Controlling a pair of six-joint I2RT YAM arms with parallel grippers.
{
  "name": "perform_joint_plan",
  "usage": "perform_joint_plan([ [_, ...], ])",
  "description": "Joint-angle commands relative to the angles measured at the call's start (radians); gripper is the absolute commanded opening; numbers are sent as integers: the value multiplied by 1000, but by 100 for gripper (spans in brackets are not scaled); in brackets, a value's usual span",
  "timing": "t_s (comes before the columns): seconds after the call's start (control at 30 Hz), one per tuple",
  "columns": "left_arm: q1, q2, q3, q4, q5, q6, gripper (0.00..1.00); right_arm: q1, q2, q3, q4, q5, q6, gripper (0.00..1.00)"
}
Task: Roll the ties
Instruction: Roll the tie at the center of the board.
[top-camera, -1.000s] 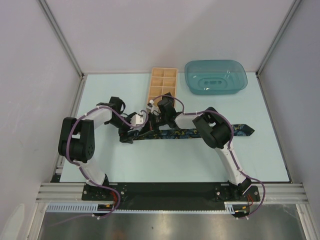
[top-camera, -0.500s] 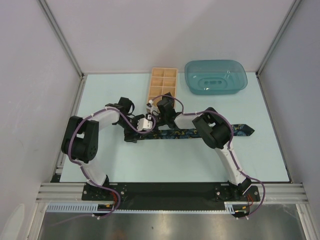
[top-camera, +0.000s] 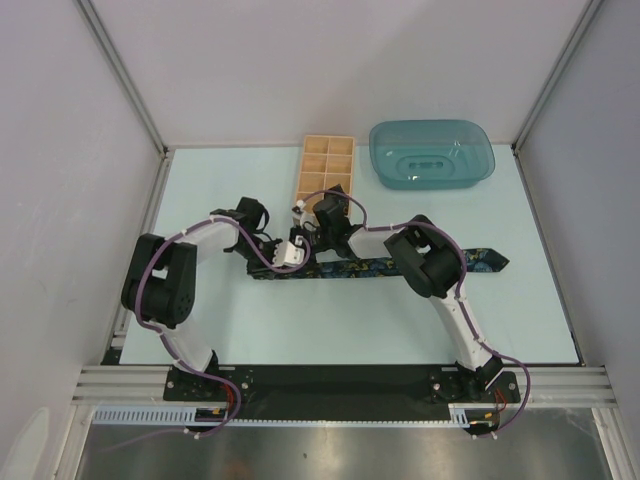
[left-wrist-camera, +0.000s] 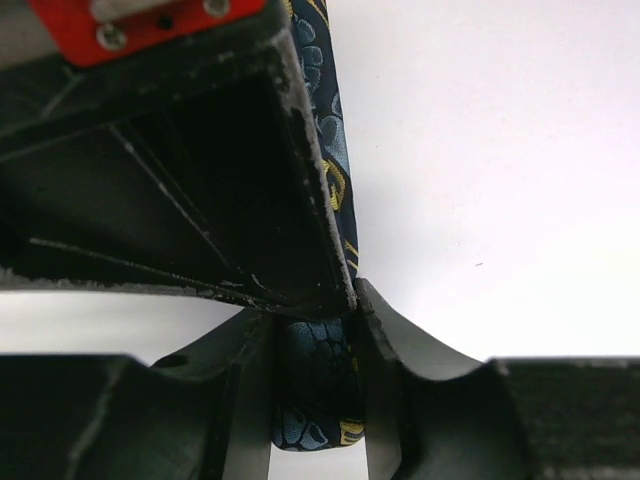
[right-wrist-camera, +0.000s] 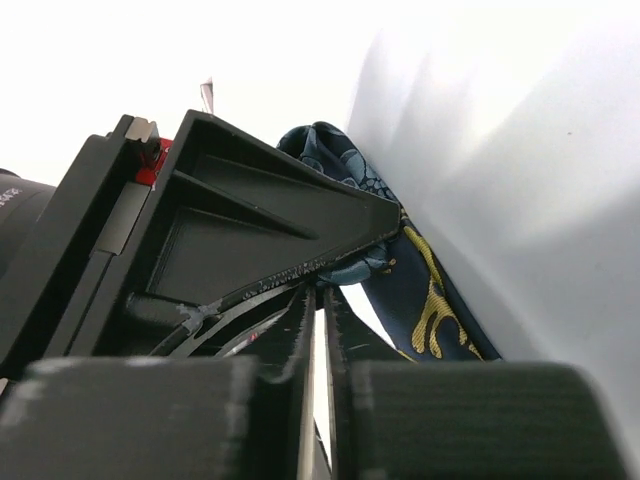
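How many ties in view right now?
1. The tie lies across mid-table: left end pinched by the left gripper, pointed right end past the right arm. None seen in the wooden box or teal tray; arms may hide more.

a lab test cell, not a home: a pale blue table (top-camera: 250, 320) boxed in by plain white panels (top-camera: 330, 70) and aluminium posts (top-camera: 122, 75), left arm (top-camera: 165, 285) and right arm (top-camera: 455, 310) bolted to a black base rail (top-camera: 340, 385).

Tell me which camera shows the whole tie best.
Top external: the tie lies stretched sideways, pointed right end visible, parts hidden under the arms. Both wrist views show just a short patterned stretch up close.
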Motion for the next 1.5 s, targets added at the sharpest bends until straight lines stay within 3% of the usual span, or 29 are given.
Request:
perform_joint_plan([
  [0.0,-6,-6,-31,2,-43,38,37,-19,-21,8,26,-27,-14,14],
  [0.1,-6,-4,-31,5,-44,33,36,-56,-55,-4,-37,-36,-67,26],
  [0.3,-6,-4,-32,11,-49,24,33,-110,-88,-23,-108,-30,-138,32],
  [0.53,-6,2,-32,19,-57,13,32,-72,-96,-46,1,-59,-5,37],
  [0.77,-6,1,-32,19,-54,12,32,-33,-56,-80,110,-45,141,49],
  [1.0,-6,-4,-35,22,-52,12,32,7,-15,-64,150,-19,186,47],
  [1.47,-6,-12,-46,25,-52,16,32,7,20,-32,104,30,160,32],
])
